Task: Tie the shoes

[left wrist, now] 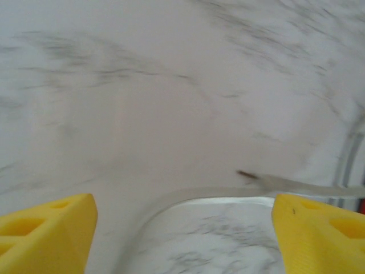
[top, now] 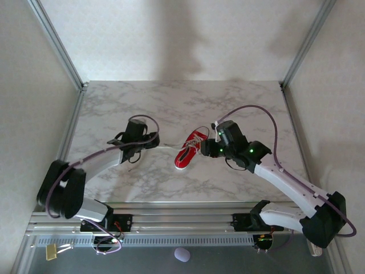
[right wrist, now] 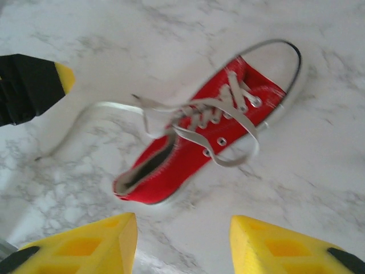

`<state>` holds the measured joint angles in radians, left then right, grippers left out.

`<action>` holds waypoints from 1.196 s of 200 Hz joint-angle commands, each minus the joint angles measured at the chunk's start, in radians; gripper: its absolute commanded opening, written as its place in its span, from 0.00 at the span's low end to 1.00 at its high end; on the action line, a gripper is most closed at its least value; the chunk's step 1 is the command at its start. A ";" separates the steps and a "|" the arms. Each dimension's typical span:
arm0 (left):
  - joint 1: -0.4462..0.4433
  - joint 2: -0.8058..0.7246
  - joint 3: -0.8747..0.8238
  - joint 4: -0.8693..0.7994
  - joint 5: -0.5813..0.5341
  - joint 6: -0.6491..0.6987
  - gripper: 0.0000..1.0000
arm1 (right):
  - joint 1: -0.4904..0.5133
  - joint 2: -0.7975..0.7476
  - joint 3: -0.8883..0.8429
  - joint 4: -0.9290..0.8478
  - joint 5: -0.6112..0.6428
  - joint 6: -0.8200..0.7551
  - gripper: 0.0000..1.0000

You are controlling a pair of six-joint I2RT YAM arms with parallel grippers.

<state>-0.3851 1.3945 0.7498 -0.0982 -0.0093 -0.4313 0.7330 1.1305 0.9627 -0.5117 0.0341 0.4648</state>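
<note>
The left gripper (left wrist: 182, 220) hangs over the pale marbled tabletop (left wrist: 142, 97), its yellow jaws spread wide at the bottom corners. A white lace (left wrist: 228, 193) runs in from the right edge and bends down between them. A dark lace tip (left wrist: 245, 173) lies just above it.

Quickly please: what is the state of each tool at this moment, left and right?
Left tool: open, holding nothing; white lace lies loose below it.
Right tool: open, holding nothing, over the red shoe.

Sneaker (right wrist: 188, 151) showing red; laces (right wrist: 188, 107) looking greyish-white, possibly blur. Table (top: 171, 103) showing white marble, grey veining. Gripper fingers (right wrist: 274, 245) showing yellow.
</note>
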 commanded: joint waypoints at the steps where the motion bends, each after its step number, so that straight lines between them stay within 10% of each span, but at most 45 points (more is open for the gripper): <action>1: 0.012 -0.088 -0.035 -0.176 -0.207 -0.089 0.73 | 0.055 0.061 0.055 0.027 0.101 -0.027 0.47; 148: -0.076 0.091 -0.062 -0.165 -0.120 -0.132 0.69 | 0.079 0.135 0.089 -0.011 0.170 -0.064 0.47; 239: -0.079 0.192 0.007 -0.165 -0.094 -0.089 0.19 | 0.080 0.073 0.065 -0.025 0.235 -0.051 0.46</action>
<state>-0.4568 1.5826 0.7567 -0.2806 -0.1436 -0.5274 0.8059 1.2560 1.0508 -0.5205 0.2111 0.4080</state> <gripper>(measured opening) 0.268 0.464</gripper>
